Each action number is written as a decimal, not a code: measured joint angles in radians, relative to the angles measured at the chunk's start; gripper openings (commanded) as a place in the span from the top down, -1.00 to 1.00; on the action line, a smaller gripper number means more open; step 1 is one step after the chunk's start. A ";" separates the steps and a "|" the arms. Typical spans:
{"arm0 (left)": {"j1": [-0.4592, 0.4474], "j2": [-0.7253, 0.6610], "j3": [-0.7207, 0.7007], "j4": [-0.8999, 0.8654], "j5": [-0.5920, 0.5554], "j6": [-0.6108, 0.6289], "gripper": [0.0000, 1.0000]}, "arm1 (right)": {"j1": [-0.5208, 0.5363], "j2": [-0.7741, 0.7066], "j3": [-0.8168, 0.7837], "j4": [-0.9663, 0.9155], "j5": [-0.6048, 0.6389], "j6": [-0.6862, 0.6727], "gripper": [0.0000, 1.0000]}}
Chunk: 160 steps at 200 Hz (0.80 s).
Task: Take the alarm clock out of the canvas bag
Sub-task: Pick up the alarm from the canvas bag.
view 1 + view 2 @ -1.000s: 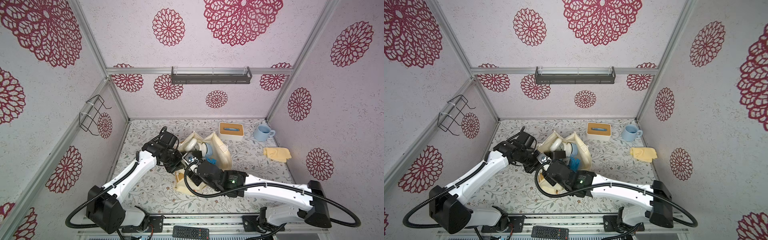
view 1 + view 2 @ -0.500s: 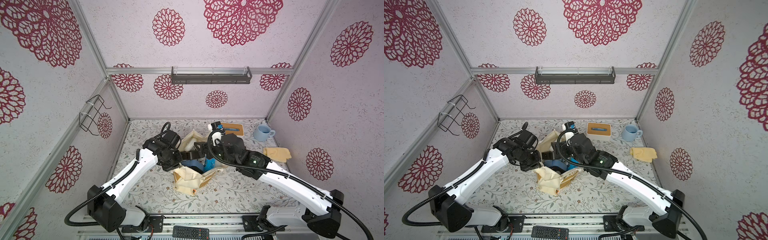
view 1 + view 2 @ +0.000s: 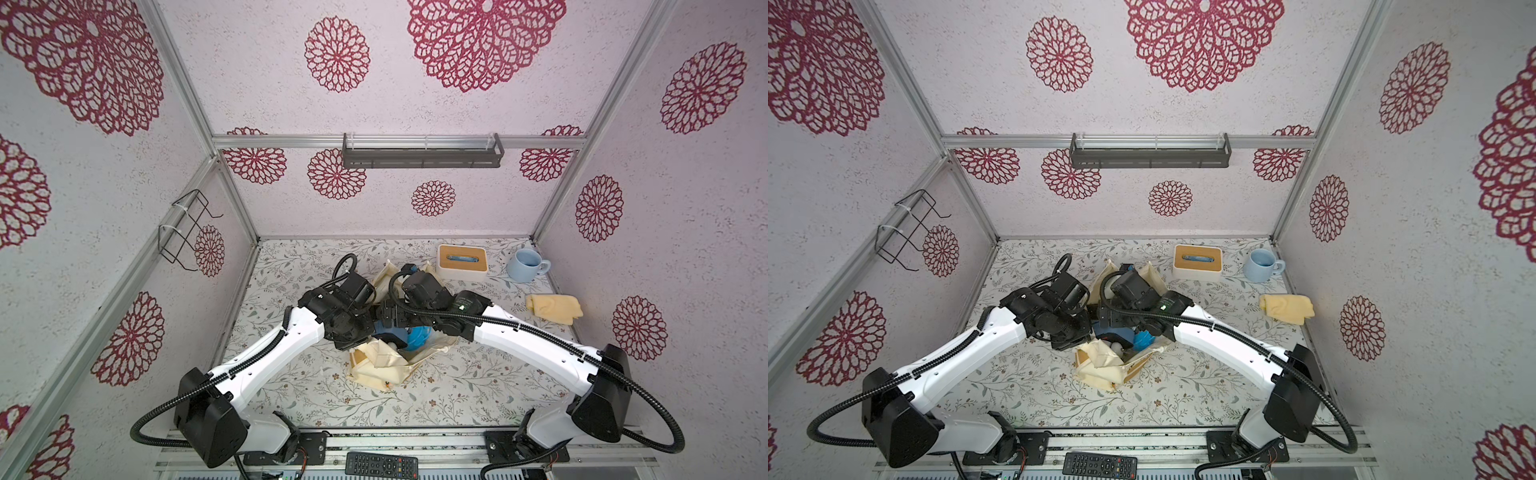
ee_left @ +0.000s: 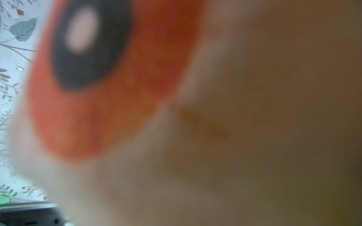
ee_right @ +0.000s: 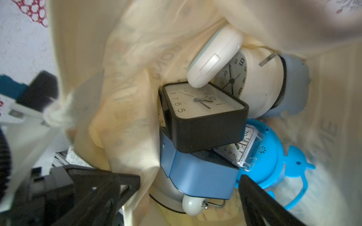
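Note:
The cream canvas bag point(image 3: 382, 365) point(image 3: 1100, 365) lies slumped mid-table with its mouth open. Several alarm clocks fill it: a black rectangular one point(image 5: 203, 117), a blue box-shaped one point(image 5: 199, 174), a bright blue one point(image 5: 274, 156) point(image 3: 417, 336), a white round one point(image 5: 262, 82) and a bell-topped one point(image 5: 192, 203). My right gripper point(image 5: 190, 178) is open inside the mouth, with its black fingers point(image 5: 94, 191) on either side of the blue box-shaped clock. My left gripper point(image 3: 353, 336) is shut on the bag's near-left rim, where the cloth point(image 5: 56, 115) bunches. In the left wrist view mostly blurred orange-printed canvas point(image 4: 254, 97) shows.
A tissue box point(image 3: 461, 262), a blue mug point(image 3: 524, 266) and a folded yellow cloth point(image 3: 555, 307) sit at the back right. A remote point(image 3: 381, 464) lies on the front rail. On the walls hang a dark shelf point(image 3: 422, 151) and a wire rack point(image 3: 185, 232).
My right arm has moved back a little from the front of the bag, and its gripper has opened wider and dipped into the mouth. The left arm has held its grip, barely moving.

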 measured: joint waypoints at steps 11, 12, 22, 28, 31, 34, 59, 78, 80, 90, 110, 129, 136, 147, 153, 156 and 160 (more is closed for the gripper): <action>-0.002 0.000 0.000 0.007 -0.003 -0.006 1.00 | -0.011 0.000 0.007 -0.003 -0.019 0.066 -0.95; -0.003 0.000 0.000 0.008 -0.003 -0.006 1.00 | -0.012 0.000 0.007 -0.003 -0.023 0.077 -0.95; -0.005 0.000 -0.002 0.014 -0.005 -0.010 1.00 | -0.022 0.000 0.005 -0.001 -0.045 0.146 -0.96; -0.008 0.000 -0.003 0.016 -0.007 -0.013 1.00 | -0.028 0.000 -0.002 0.006 -0.060 0.193 -0.96; -0.008 0.000 -0.004 0.016 -0.008 -0.013 1.00 | -0.031 0.000 -0.005 0.010 -0.066 0.211 -0.96; -0.010 0.000 -0.005 0.017 -0.008 -0.013 1.00 | -0.033 -0.001 -0.011 0.016 -0.070 0.235 -0.96; -0.027 -0.001 -0.008 0.021 -0.019 -0.021 1.00 | -0.044 -0.026 -0.103 0.126 -0.100 0.406 -0.97; -0.045 -0.002 -0.014 0.024 -0.034 -0.025 1.00 | -0.048 -0.045 -0.178 0.217 -0.105 0.520 -0.98; -0.047 -0.003 -0.016 0.025 -0.035 -0.025 1.00 | -0.048 -0.046 -0.184 0.227 -0.104 0.533 -0.98; -0.050 -0.005 -0.022 0.029 -0.044 -0.027 1.00 | -0.050 -0.047 -0.209 0.257 -0.099 0.580 -0.98; -0.054 -0.010 -0.030 0.035 -0.051 -0.030 1.00 | -0.058 -0.044 -0.249 0.299 -0.079 0.656 -0.98; -0.058 -0.012 -0.032 0.035 -0.055 -0.031 1.00 | -0.068 -0.033 -0.280 0.327 -0.061 0.704 -0.97; -0.059 -0.012 -0.032 0.036 -0.056 -0.031 1.00 | -0.071 -0.027 -0.293 0.340 -0.053 0.716 -0.96; -0.060 -0.012 -0.032 0.036 -0.056 -0.031 1.00 | -0.073 -0.018 -0.312 0.364 -0.043 0.735 -0.94; -0.060 -0.012 -0.032 0.036 -0.056 -0.031 1.00 | -0.073 -0.015 -0.323 0.379 -0.038 0.742 -0.92; -0.060 -0.012 -0.032 0.036 -0.056 -0.031 1.00 | -0.074 -0.014 -0.329 0.388 -0.036 0.748 -0.92; -0.060 -0.012 -0.032 0.035 -0.056 -0.031 1.00 | -0.074 -0.012 -0.336 0.403 -0.031 0.755 -0.92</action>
